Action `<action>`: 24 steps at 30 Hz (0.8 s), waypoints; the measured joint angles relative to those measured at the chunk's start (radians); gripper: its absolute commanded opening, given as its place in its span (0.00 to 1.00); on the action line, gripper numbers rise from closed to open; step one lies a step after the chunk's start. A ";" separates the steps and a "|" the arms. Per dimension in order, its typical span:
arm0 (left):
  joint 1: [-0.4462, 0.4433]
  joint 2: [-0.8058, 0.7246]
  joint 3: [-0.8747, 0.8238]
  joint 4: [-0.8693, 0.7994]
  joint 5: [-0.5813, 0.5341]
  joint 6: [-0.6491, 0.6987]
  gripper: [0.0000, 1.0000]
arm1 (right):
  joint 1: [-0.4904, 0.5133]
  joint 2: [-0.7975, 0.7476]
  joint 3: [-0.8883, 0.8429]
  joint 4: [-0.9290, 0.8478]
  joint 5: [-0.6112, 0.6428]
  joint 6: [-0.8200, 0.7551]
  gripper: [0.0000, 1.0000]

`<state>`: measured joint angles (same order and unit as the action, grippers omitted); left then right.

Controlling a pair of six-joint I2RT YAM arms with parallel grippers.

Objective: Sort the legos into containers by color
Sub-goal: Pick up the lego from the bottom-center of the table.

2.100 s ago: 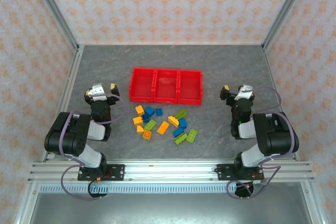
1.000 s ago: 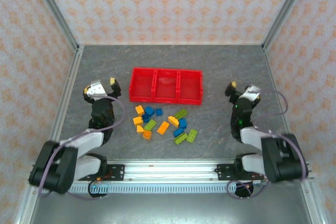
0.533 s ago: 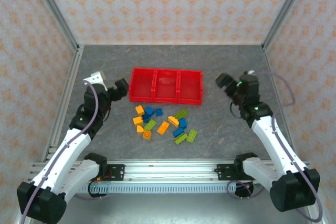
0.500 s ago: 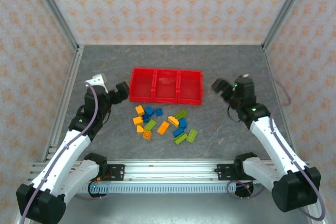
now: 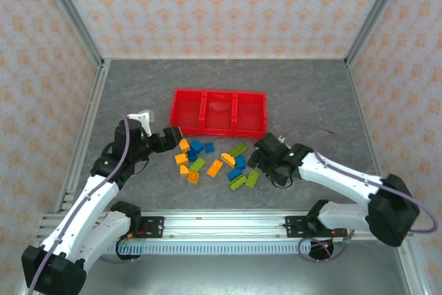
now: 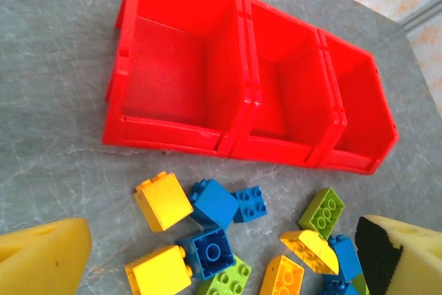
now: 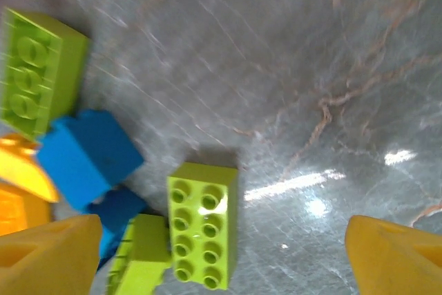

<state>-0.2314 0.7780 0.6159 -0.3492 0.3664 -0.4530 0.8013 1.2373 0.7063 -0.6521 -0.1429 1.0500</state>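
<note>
The grey table (image 5: 138, 88) carries the row of three red bins (image 5: 218, 112), its long axis running left to right, open tops up. My left gripper (image 5: 170, 136) hangs wide open, holding nothing, by the row's near left corner. My right gripper (image 5: 264, 152) is spread wide too, gripping nothing, at the right edge of the bricks (image 5: 214, 160), scattered blue, yellow-orange and lime just in front of the bins. A lime eight-stud brick (image 7: 202, 233) lies studs up between my right fingers (image 7: 48, 253)
</note>
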 measured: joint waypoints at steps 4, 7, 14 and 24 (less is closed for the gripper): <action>0.000 -0.029 -0.003 0.004 0.039 0.006 0.99 | 0.028 0.105 0.049 0.001 0.021 0.013 0.84; 0.000 -0.044 -0.003 0.012 0.055 0.008 0.99 | 0.032 0.156 0.086 0.013 0.032 0.013 0.77; 0.000 -0.046 -0.004 0.023 0.072 0.008 0.99 | 0.036 0.218 0.093 0.029 0.052 0.012 0.71; 0.000 -0.046 -0.004 0.024 0.072 0.008 0.99 | 0.063 0.255 0.100 0.070 0.084 0.008 0.51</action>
<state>-0.2314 0.7322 0.6121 -0.3256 0.4381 -0.4446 0.8642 1.4921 0.8059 -0.5823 -0.0589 1.0584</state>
